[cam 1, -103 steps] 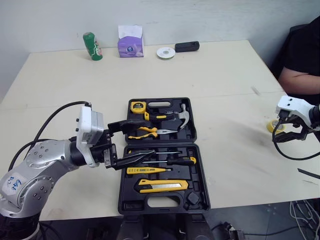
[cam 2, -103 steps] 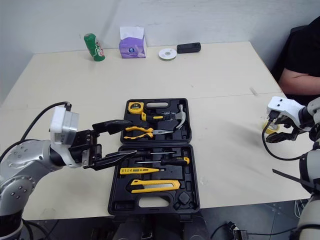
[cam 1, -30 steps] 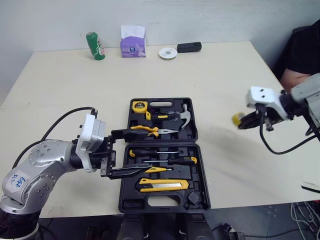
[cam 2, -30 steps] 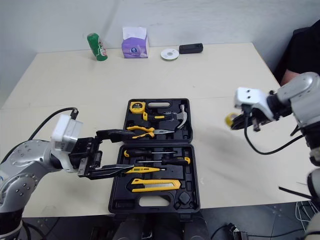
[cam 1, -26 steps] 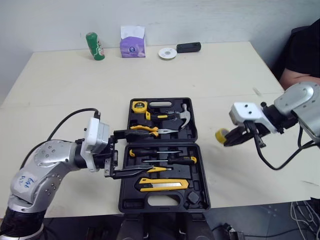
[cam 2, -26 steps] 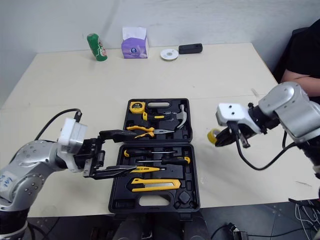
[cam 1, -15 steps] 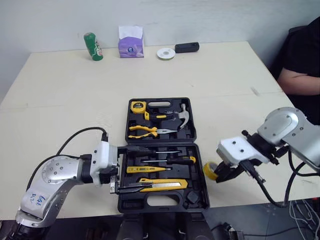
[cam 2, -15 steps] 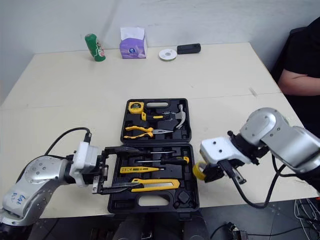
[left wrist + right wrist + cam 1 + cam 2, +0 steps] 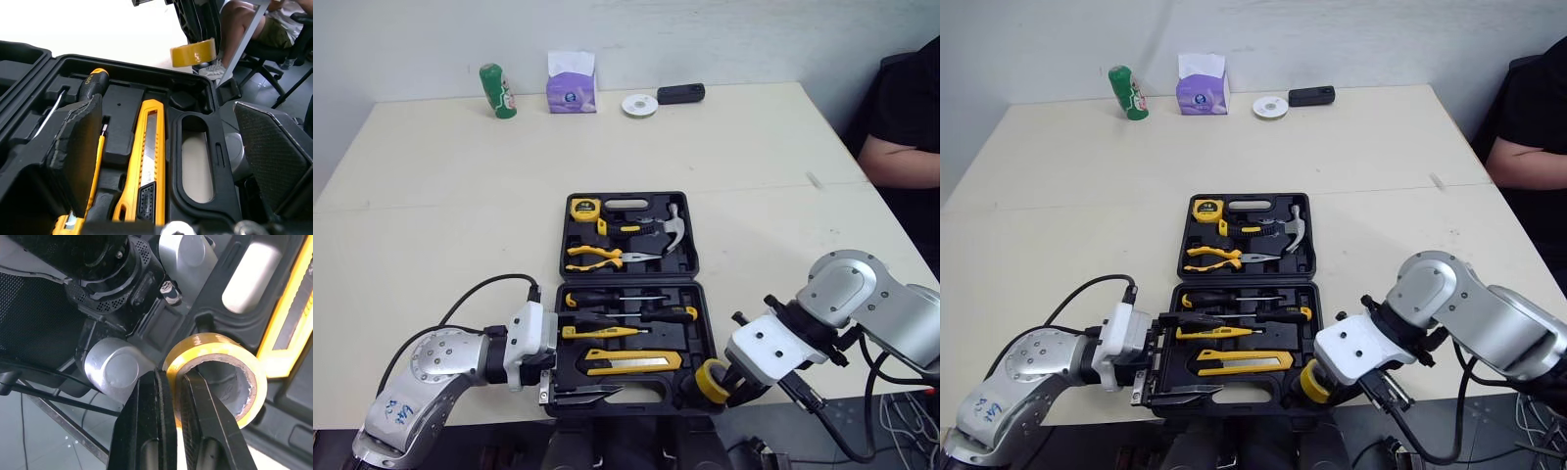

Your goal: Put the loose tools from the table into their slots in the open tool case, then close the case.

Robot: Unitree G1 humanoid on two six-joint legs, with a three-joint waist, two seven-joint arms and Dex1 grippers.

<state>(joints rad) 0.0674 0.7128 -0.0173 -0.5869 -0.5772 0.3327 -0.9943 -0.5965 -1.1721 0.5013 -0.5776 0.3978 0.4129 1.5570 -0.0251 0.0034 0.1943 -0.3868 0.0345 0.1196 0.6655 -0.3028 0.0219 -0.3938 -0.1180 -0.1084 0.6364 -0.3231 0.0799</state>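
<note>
While in pincer (image 9: 173, 382), tape (image 9: 713, 378) over case (image 9: 172, 147) corner

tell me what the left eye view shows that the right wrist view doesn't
Left eye view adds the whole open tool case on the table, with hammer, pliers and tape measure in its far half, plus a green can and tissue box at the far edge. Right wrist view adds the grip: the right tool pinches the yellow tape roll's wall, one finger inside the ring, one outside. Both show the tape roll by the case's near edge and the utility knife.
</note>
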